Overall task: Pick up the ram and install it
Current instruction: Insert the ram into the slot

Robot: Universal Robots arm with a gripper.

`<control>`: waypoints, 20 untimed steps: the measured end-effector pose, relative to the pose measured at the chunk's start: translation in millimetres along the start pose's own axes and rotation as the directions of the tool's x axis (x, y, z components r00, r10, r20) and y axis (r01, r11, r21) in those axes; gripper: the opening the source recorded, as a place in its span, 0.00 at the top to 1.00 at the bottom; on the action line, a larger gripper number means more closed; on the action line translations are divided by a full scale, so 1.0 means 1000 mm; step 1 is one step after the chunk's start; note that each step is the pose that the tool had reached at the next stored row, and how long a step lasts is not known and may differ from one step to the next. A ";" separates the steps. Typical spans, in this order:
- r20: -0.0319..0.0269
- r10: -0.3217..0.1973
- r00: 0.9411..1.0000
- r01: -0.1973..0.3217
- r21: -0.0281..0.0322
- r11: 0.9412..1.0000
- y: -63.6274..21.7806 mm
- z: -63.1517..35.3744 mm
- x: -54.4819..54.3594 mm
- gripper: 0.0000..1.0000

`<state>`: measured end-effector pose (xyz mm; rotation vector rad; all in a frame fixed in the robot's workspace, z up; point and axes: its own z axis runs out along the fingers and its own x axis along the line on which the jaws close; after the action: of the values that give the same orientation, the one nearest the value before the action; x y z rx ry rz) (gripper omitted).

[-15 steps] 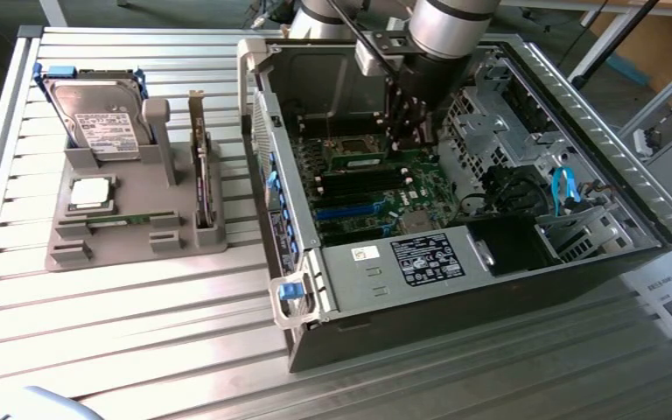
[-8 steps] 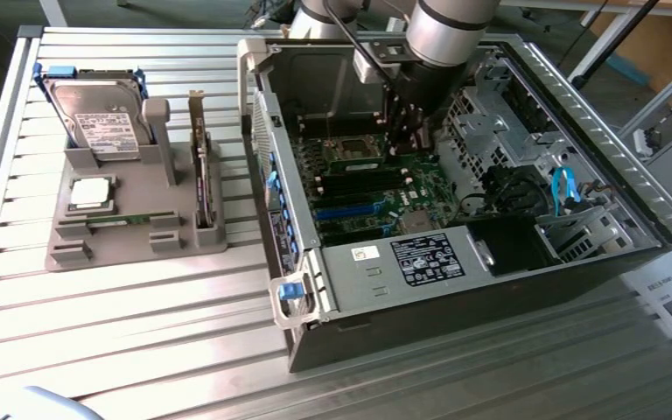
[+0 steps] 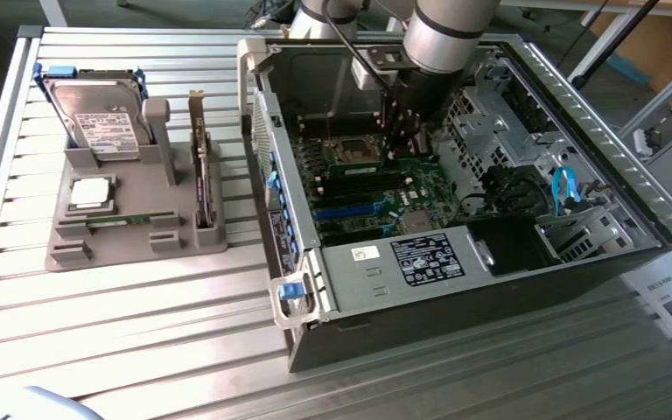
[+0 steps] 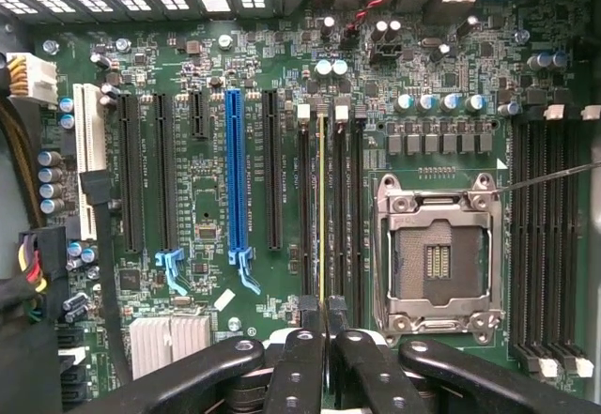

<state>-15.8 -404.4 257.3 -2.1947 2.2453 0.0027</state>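
The ram point(image 4: 321, 198) shows edge-on as a thin green-and-yellow line, standing upright in line with a memory slot between the black slots beside the empty processor socket point(image 4: 437, 254). My gripper point(image 4: 324, 318) is shut on the ram's upper edge, its dark fingers point(image 4: 300, 358) pressed on both faces. Whether the stick is seated in the slot I cannot tell. In the exterior view my gripper point(image 3: 411, 144) reaches down into the open computer case point(image 3: 570, 105), over the motherboard point(image 3: 395, 197) near the socket.
On the exterior view's left, a grey holder point(image 3: 67, 254) carries a hard drive point(image 3: 101, 118), a silver processor point(image 3: 91, 192), a slim green stick point(image 3: 120, 220) and a dark expansion card point(image 3: 204, 175). A blue slot point(image 4: 235, 170), cables and drive cages crowd the case.
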 end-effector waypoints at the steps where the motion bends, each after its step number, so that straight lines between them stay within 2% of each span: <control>1: 0.000 0.000 1.000 0.000 0.000 1.000 0.0000 0.0008 0.000 0.88; 12: 0.000 0.000 1.000 0.000 0.000 1.000 0.0000 0.0104 0.000 0.88; 20: 0.000 0.000 1.000 0.000 0.000 1.000 0.0000 0.0108 0.001 0.88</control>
<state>-15.9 -405.6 246.5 -2.1945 2.2452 0.0028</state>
